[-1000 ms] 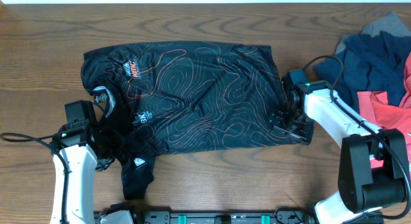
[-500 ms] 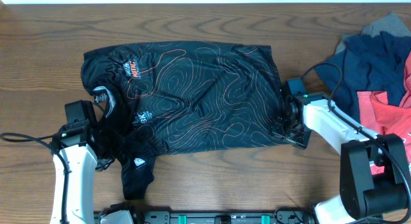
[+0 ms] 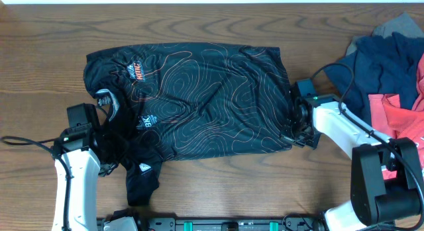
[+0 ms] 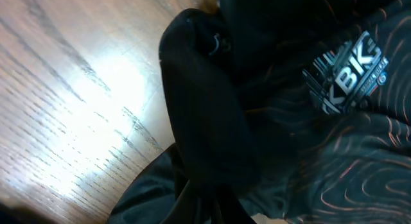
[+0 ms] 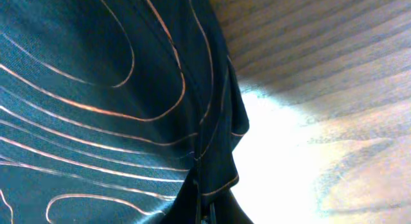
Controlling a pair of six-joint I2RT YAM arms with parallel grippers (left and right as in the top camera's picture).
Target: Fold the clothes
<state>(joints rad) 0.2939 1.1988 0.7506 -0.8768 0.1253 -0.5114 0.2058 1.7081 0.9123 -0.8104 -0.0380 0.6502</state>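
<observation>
A black jersey (image 3: 199, 98) with thin orange contour lines lies spread across the table, its sleeve (image 3: 140, 178) trailing toward the front edge. My left gripper (image 3: 109, 143) is shut on a bunched fold of the jersey (image 4: 212, 147) at its left side, near a white logo (image 4: 350, 70). At the jersey's right lower hem my right gripper (image 3: 293, 133) is shut on the fabric edge (image 5: 215, 153). Both sets of fingers are visible at the bottom of the wrist views.
A pile of other clothes sits at the far right: navy (image 3: 384, 65), coral-red (image 3: 391, 112) and grey (image 3: 397, 24). Bare wooden table (image 3: 218, 184) surrounds the jersey. A black rail (image 3: 218, 224) runs along the front edge.
My right gripper has slid slightly toward the jersey's right hem and closed on it. The left arm and the jersey have stayed still.
</observation>
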